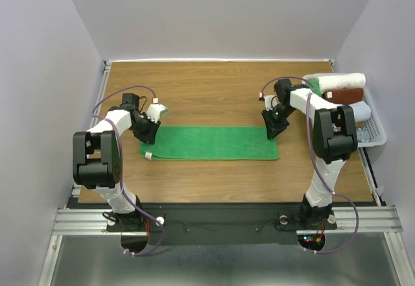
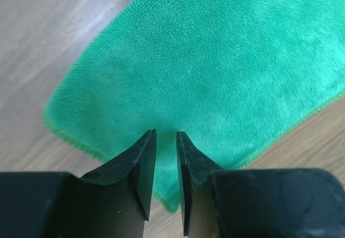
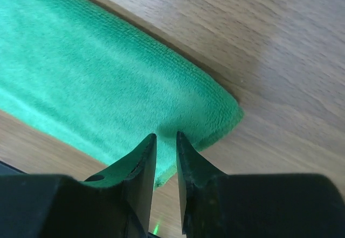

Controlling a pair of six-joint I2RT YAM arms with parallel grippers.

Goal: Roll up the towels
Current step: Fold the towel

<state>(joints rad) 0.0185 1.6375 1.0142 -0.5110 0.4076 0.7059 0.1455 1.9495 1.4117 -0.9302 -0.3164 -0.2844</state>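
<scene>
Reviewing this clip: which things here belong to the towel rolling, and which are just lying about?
Job in hand: bright green cloth towel, laid flat; pale bluish-white cloth towel, far right; left gripper; right gripper.
Lying about: brown rolled towel; long cream-white rolled towel; pale plastic basket.

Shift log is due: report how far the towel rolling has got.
Done: the pale bluish towel seems to sit bundled in the basket beside the brown roll. In hand: the green towel lies flat as a long strip, left gripper and right gripper at its ends, jaws nearly closed; grip unclear. Left: rolling the green towel; no turn shows yet.
</scene>
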